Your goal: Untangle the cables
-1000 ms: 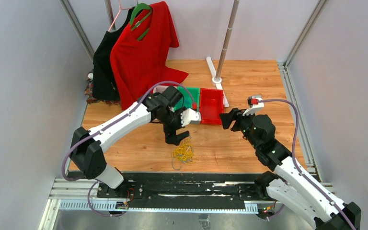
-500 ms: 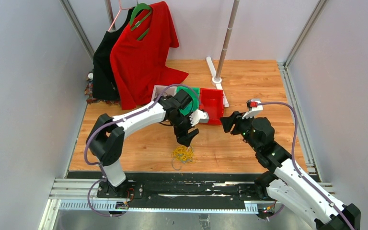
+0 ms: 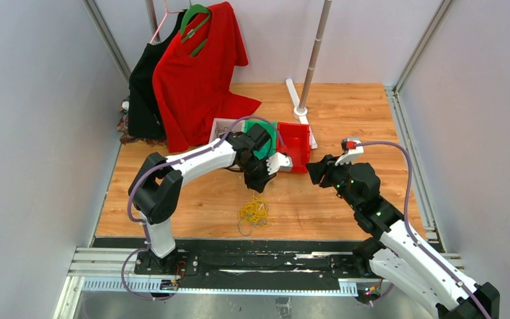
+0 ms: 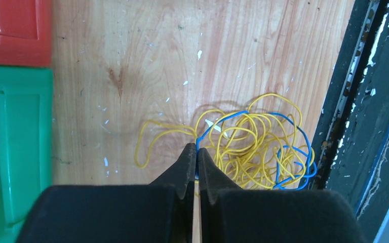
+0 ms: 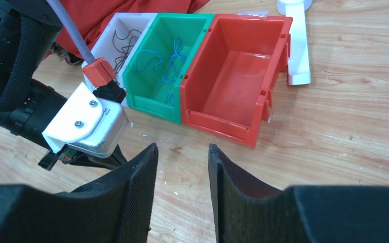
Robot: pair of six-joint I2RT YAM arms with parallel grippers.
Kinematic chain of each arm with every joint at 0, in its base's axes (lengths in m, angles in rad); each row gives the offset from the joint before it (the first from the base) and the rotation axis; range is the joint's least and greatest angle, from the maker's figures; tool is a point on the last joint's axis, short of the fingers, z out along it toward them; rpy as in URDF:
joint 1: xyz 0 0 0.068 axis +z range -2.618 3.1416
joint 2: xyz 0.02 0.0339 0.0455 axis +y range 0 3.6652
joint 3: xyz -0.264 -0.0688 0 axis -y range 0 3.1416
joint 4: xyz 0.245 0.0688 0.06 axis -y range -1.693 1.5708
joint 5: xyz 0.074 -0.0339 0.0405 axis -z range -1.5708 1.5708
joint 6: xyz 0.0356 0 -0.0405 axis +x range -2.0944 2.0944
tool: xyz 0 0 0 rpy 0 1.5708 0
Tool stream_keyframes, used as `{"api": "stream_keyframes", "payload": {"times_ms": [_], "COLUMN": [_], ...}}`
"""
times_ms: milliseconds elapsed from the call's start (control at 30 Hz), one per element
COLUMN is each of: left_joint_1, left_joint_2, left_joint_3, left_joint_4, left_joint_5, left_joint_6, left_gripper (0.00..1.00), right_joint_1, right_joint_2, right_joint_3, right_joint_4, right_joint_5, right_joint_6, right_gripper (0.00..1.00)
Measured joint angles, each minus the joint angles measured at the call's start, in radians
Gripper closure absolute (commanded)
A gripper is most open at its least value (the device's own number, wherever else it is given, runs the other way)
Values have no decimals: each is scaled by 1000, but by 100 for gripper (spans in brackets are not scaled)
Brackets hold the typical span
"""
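Left arm's elbow swung in toward the middle. The left end effector (image 4: 197,151) went from wide open to pinched shut, with a blue strand of the cables (image 4: 256,144) running into its tips. The right end effector (image 5: 182,152) narrowed a bit too.

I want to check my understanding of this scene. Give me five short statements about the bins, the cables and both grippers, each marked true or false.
1. The red plastic bin is empty. True.
2. The green plastic bin holds yellow cables. False: blue cables lie in it.
3. The tangle of yellow and blue cables lies on the wooden table. True.
4. The left gripper stands wide open. False: it is shut on a blue strand of the tangle.
5. The right gripper holds a cable. False: it is open and empty.
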Motion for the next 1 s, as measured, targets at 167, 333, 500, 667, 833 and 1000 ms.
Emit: {"api": "stream_keyframes", "payload": {"times_ms": [167,333,500,667,833,1000], "left_joint_1": [0,0,0,0,0,0], "left_joint_2": [-31,-117,-223,-315,-349,-373], "left_joint_3": [13,99,203,274,358,430], "left_joint_4": [-43,-127,-220,-313,-386,-436], "left_joint_5": [-10,0,14,24,39,68], "left_joint_6": [6,2,2,2,-2,-21], "left_gripper": [99,99,99,99,99,99], "right_joint_1": [0,4,56,185,336,421], "right_joint_2": [4,6,26,52,140,268], "right_joint_3": [0,0,0,3,37,92], "right_joint_4": [2,16,45,109,203,313], "right_joint_5": [-10,-45,-85,-114,-143,-153], "right_joint_6": [4,7,-12,-51,-109,-127], "right_gripper": [62,54,36,32,32,33]}}
